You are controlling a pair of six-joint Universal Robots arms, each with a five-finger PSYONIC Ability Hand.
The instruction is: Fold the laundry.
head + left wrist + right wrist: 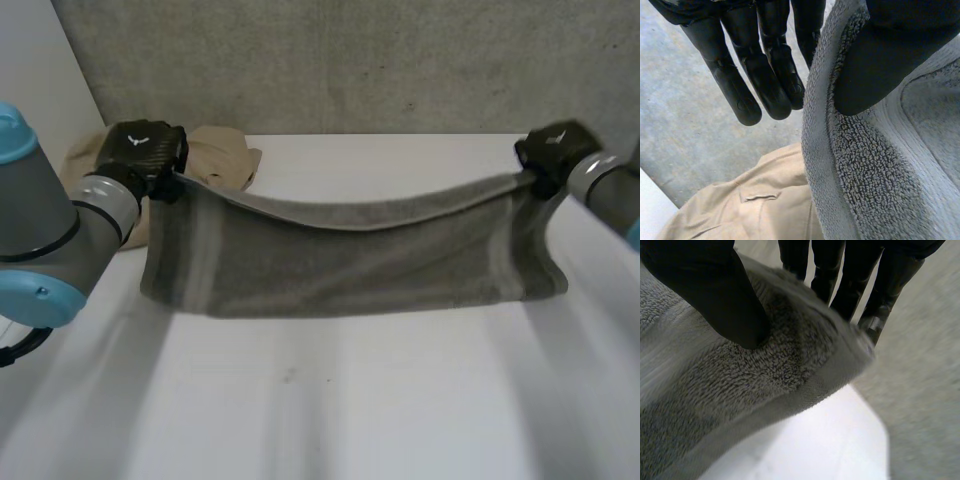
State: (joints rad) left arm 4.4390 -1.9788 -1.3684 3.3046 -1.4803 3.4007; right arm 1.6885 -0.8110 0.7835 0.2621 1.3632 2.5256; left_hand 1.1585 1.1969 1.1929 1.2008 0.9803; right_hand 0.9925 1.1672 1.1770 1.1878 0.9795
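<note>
Beige garment [228, 152] half hidden behind grey towel [350, 265] and left hand [143, 150].

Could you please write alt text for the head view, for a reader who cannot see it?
A grey towel hangs stretched between the robot's left hand and right hand, each holding an upper corner, sagging in the middle over a white table. A beige garment lies at the table's far edge beside the left hand.
</note>
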